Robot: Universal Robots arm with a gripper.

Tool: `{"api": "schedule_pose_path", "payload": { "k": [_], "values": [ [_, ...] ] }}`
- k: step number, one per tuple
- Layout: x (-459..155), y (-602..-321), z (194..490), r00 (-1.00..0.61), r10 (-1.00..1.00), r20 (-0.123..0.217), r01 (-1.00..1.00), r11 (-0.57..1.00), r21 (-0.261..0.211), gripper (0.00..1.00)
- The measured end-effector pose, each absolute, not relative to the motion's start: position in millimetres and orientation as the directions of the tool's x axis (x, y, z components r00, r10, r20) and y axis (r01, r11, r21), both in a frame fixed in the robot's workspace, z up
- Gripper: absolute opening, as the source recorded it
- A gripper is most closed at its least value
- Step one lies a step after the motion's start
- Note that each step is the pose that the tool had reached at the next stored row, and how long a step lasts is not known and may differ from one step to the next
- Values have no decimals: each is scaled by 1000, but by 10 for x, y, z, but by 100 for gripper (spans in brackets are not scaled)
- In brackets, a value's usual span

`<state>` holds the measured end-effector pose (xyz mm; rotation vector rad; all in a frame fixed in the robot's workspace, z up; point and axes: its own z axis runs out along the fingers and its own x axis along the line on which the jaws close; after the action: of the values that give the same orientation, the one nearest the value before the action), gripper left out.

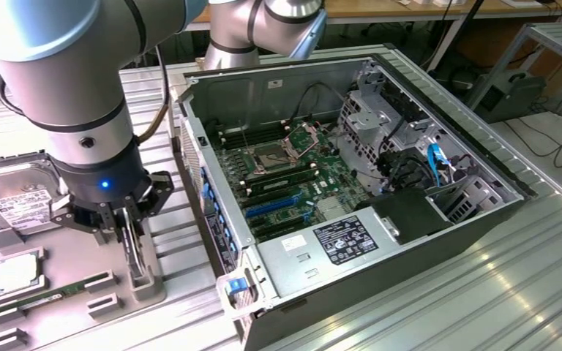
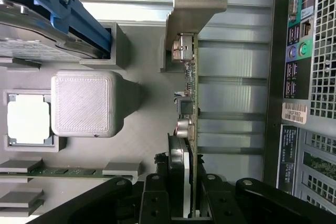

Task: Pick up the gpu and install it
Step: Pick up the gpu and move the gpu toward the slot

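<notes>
Wrist view: end effector (image 2: 190,203) pinches the gpu (image 2: 192,103) across its flat faces. The card stands on edge in a holder tray (image 1: 66,281) beside the computer case (image 1: 291,80). Probably light, stiff and fragile; best held mid-board, clear of the bracket (image 2: 195,3).

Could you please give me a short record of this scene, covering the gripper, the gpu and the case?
gripper: shut on the gpu, a finger on each side
gpu: on edge in a holder of the gray tray, not installed
computer case: open, motherboard exposed, beside the tray
also on tray: hard drive, memory stick
</notes>
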<state>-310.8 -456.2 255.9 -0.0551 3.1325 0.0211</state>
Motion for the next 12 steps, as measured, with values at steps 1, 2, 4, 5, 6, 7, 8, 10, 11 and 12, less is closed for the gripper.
{"api": "schedule_pose_path", "payload": {
  "k": [1, 2, 4, 5, 6, 7, 8, 10, 11, 12],
  "values": [
    [-3108, -4562, 2575, -999, -35, -9, -35, 999, 13, 28],
    [-3108, -4562, 2588, -999, -35, -9, -35, 999, 13, 28],
    [-3108, -4563, 2606, -999, -35, -9, -35, 999, 13, 28],
    [-3108, -4563, 2612, -999, -35, -9, -35, 999, 13, 28],
    [-3108, -4564, 2612, -999, -35, -9, -35, 999, 13, 28],
    [-3108, -4564, 2615, -999, -35, -9, -35, 999, 14, 28],
    [-3108, -4564, 2620, -999, -35, -9, -35, 999, 13, 28],
    [-3108, -4564, 2625, -999, -35, -9, -35, 999, 13, 28],
    [-3108, -4564, 2628, -999, -34, -9, -34, 999, 13, 28],
    [-3108, -4564, 2631, -999, -32, -9, -32, 999, 13, 28]
  ]
}}
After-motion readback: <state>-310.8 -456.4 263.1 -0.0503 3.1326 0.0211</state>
